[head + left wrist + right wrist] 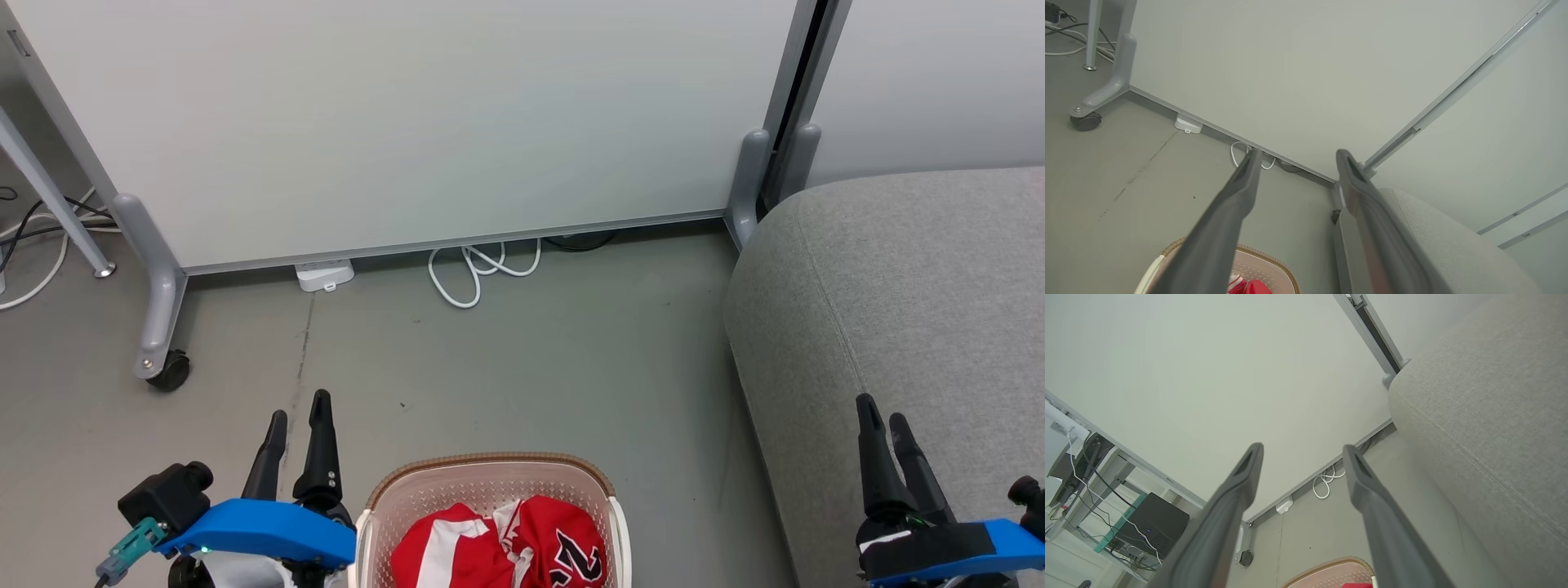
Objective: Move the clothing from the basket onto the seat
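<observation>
Left gripper [300, 406] hangs just left of the basket [490, 460], its two dark fingers [321, 441] spread wide with nothing between them. Inside the basket lies the clothing [506, 547], crumpled red and white jerseys. Right of the basket, across a strip of floor [678, 425], stands the seat [898, 310]. Farther right of the basket, the right gripper [880, 408] shows against the seat's grey fabric, equally wide and empty.

Red-white clothing [506, 543] heaped in cream basket [490, 474] beside grey seat [898, 310]
</observation>
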